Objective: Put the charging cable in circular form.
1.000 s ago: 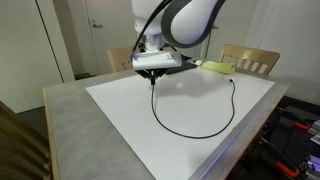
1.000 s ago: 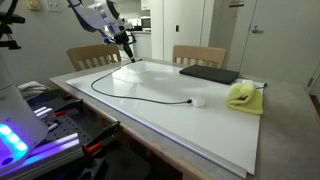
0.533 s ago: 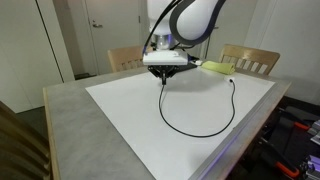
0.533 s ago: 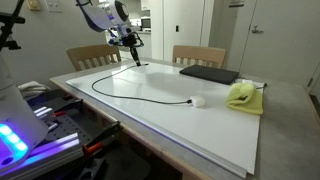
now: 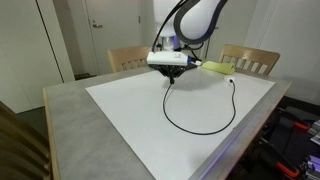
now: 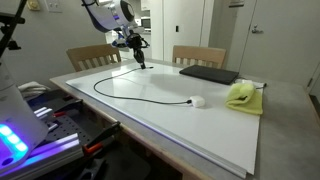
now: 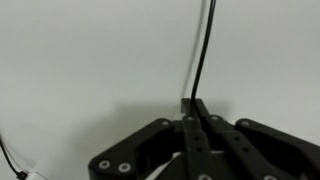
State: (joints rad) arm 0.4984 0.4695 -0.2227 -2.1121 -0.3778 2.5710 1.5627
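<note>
- So, over the last second the gripper [image 5: 171, 78] has slid along the far edge of the white sheet [image 5: 120, 105] on the desk [image 5: 65, 110], toward the corner where the yellow-green object [image 5: 215, 67] lies
- Its fingers are pressed together on 1 end of the charging cable [image 5: 200, 134]; the wrist view shows the thin black cord [image 7: 202, 50] running straight out from between the closed tips of the gripper [image 7: 192, 112]
- The cord has followed: its held end is lifted off the sheet, and the rest lies flat in an open U whose bottom bends toward the near edge
- The free end with its plug [image 5: 232, 80] has stayed put near the far edge, just short of the yellow-green object
- In an exterior view the gripper [image 6: 140, 62] hangs above the sheet with the cable [image 6: 130, 95] sweeping round to the plug
- The gap between the 2 ends has narrowed, so the U looks rounder; the circle is not closed yet, and the held end probably has to go further toward the plug
</note>
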